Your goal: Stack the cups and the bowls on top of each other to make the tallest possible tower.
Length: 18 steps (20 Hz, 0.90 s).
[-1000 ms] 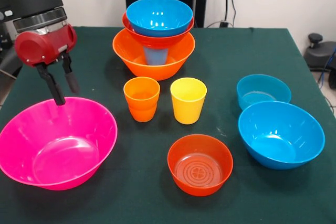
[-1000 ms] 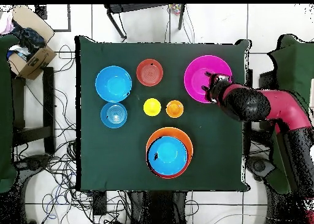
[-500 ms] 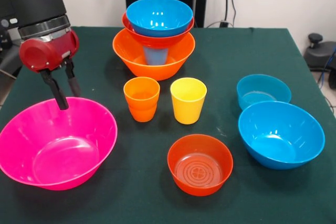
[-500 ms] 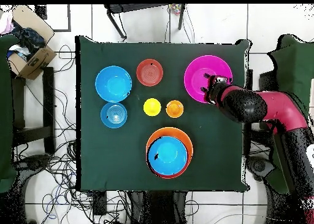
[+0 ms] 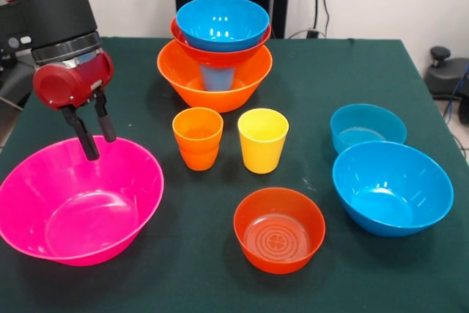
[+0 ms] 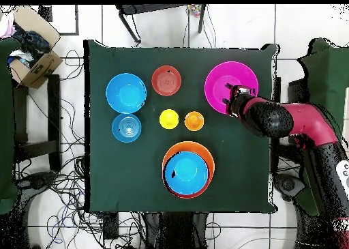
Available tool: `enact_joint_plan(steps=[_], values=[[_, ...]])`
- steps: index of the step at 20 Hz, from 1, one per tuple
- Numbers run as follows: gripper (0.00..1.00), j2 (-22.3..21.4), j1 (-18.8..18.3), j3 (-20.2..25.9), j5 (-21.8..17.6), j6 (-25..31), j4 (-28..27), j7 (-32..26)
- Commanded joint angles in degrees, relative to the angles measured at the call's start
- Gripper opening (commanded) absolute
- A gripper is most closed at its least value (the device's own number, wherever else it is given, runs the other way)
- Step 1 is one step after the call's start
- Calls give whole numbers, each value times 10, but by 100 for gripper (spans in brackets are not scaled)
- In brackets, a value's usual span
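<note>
The gripper (image 5: 98, 138) is hanging over the far rim of the big pink bowl (image 5: 77, 203), its two dark fingers (image 5: 86, 141) parted and pointing down into the bowl. Off to its right the orange cup (image 5: 198, 138) and yellow cup (image 5: 262, 139) are standing upright side by side. Beyond them the tower (image 5: 218, 53) is sitting: big orange bowl, a blue cup inside, a red-orange bowl and a blue bowl on top. Farther right, a red-orange bowl (image 5: 279, 229) and two blue bowls (image 5: 391, 188) are waiting on the green table (image 5: 315, 78).
</note>
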Motion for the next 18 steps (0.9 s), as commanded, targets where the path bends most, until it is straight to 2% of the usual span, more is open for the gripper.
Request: enact_joint_plan(steps=[1, 18], values=[[100, 5, 16, -61, -59, -19, 5, -123], [100, -3, 31, -104, -62, 13, 11, -106]])
